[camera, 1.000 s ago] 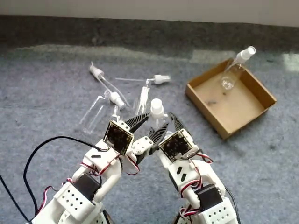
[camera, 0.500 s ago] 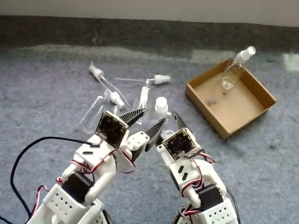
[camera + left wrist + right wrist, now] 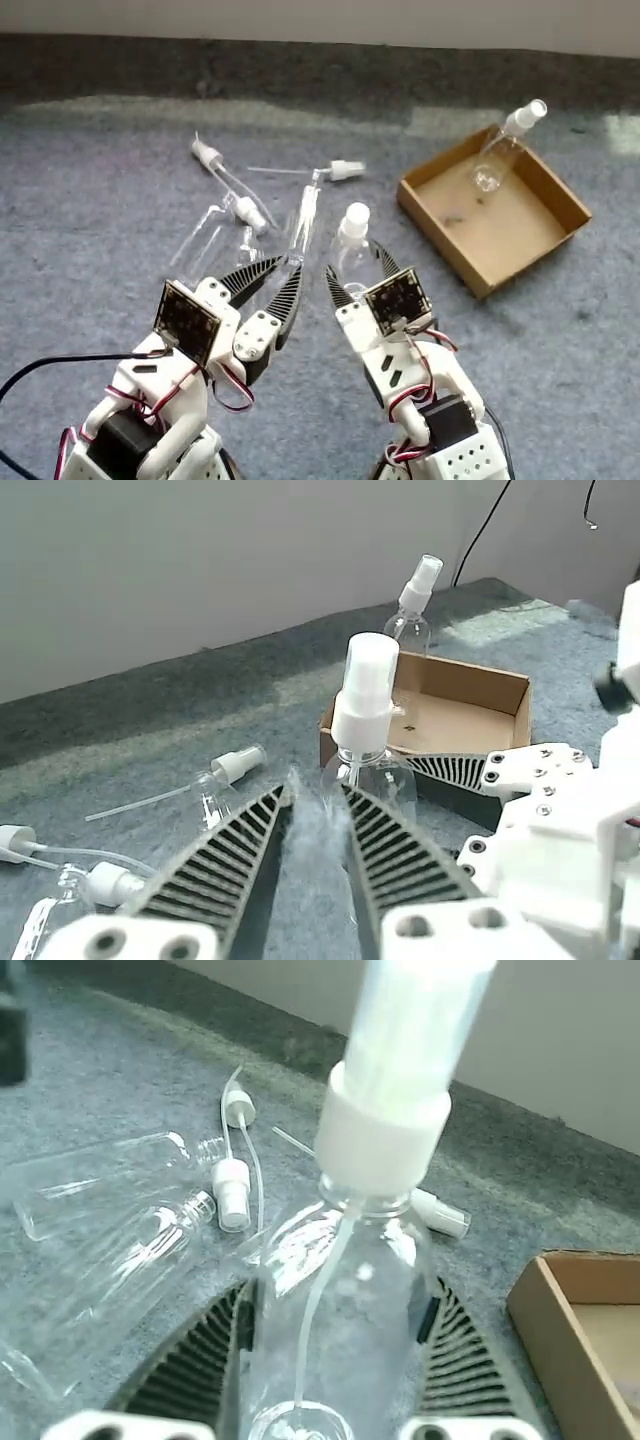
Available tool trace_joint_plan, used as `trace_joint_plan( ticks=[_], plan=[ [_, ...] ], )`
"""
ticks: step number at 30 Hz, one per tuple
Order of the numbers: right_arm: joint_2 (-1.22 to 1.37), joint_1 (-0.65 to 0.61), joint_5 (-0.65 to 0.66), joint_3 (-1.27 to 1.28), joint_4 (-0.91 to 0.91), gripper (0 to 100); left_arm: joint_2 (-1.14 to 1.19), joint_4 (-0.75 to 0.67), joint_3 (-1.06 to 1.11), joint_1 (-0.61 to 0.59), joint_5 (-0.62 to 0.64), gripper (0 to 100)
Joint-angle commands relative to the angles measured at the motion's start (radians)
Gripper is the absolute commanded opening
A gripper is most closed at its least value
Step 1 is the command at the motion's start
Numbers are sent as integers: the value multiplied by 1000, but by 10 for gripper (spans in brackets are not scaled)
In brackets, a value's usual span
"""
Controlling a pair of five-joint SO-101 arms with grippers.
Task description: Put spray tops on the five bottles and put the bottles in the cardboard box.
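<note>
While the right claw (image 3: pixel 354 260) grips a clear bottle (image 3: pixel 352 245) by its body, we see that bottle held upright above the grey carpet (image 3: pixel 110 210) with a white spray top (image 3: pixel 355 216) fitted on its neck. From the right wrist, the ribbed fingers (image 3: pixel 195 1360) press against both sides of the bottle (image 3: pixel 340 1300), and the thin tube runs down inside it.

We find the left claw (image 3: pixel 288 265) just beside it, above the carpet. Its jaws are parted by a narrow gap and hold nothing; from the left wrist we see the held bottle just beyond their tips.

Off to the right arm's side sits the cardboard box (image 3: pixel 438 232), well apart from both claws. One capped bottle (image 3: pixel 497 155) lies in it, tilted against the far corner, with its spray top poking out over the rim.

Beyond the left claw, we count at least two bare bottles lying flat, one (image 3: pixel 200 240) near the left and another (image 3: pixel 304 212) closer to the held bottle. Three loose spray tops with long tubes lie among them: one (image 3: pixel 207 155) farthest out, one (image 3: pixel 345 170) towards the box, and one (image 3: pixel 250 213) between the two lying bottles.
</note>
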Motion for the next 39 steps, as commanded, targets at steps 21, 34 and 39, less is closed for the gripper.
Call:
trace_joint_plan(
  ticks=[21, 34, 39],
  plan=[
    [-2, 15, -91, -277, -35, 85, -10, 5, 205, 194, 8, 5],
    [387, 8, -127, -567, -68, 84, -10, -66, 269, 269, 11, 5],
    [429, 7, -247, -615, -68, 84, -10, -241, 277, 269, 12, 5]
  ],
)
